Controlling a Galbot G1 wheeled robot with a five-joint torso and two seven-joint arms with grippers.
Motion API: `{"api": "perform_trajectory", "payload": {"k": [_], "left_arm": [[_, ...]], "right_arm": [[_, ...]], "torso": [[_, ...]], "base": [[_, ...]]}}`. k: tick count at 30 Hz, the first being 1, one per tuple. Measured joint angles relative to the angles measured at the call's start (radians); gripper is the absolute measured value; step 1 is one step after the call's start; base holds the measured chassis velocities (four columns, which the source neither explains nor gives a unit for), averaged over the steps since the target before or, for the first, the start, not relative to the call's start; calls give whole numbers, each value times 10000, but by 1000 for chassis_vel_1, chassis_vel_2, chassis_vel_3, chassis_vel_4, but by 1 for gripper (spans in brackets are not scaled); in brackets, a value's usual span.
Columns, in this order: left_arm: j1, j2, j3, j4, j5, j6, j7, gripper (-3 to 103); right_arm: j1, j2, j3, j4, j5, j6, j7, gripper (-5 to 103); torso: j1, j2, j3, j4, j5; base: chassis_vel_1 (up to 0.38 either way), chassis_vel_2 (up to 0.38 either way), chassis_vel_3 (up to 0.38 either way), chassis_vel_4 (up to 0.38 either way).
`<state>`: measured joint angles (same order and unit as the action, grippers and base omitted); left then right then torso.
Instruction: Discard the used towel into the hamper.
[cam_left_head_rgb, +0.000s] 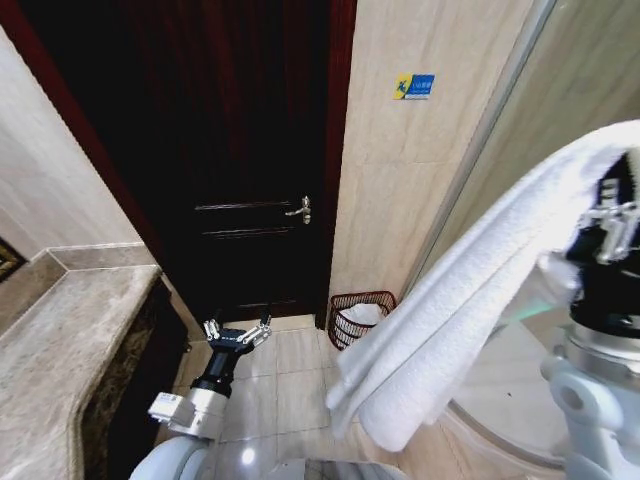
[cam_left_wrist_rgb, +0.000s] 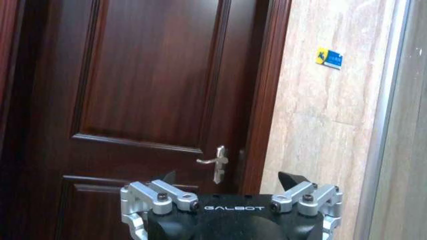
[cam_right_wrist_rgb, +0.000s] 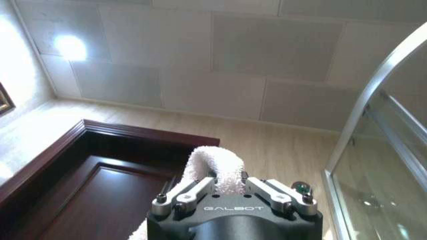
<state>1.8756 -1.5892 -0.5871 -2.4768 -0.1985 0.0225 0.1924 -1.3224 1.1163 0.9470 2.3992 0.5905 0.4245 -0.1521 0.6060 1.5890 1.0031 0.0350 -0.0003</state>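
At the frame's right, the right hand (cam_left_head_rgb: 622, 215) grips the thick white terry towel (cam_left_head_rgb: 470, 300); it should clear the dark red-brown wire hamper (cam_left_head_rgb: 360, 315) at lower centre before letting go, while the left hand (cam_left_head_rgb: 237, 333) idles open.

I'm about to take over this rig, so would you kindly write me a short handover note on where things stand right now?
Right gripper: raised high, shut on the white towel, which drapes down from it.
Left gripper: open, empty, held low over the floor tiles, facing the dark door.
Hamper: on the floor beside the door, something white already inside.
Done: towel picked up.
Left: carry it over the hamper and release.
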Motion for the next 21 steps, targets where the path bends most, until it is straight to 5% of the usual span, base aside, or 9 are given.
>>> {"api": "perform_trajectory", "payload": {"k": [9, 21], "left_arm": [[1, 1, -2, 0, 0, 0, 0, 100], [1, 1, -1, 0, 0, 0, 0, 100]], "right_arm": [[756, -199, -636, -669, -412, -49, 380, 8], [1545, -365, -1050, -1200, -201, -115, -66, 8]], "torso": [[0, 0, 0, -1, 6], [-4, 2, -2, -3, 1]], "base": [[0, 0, 0, 0], [-16, 14, 18, -15]]}}
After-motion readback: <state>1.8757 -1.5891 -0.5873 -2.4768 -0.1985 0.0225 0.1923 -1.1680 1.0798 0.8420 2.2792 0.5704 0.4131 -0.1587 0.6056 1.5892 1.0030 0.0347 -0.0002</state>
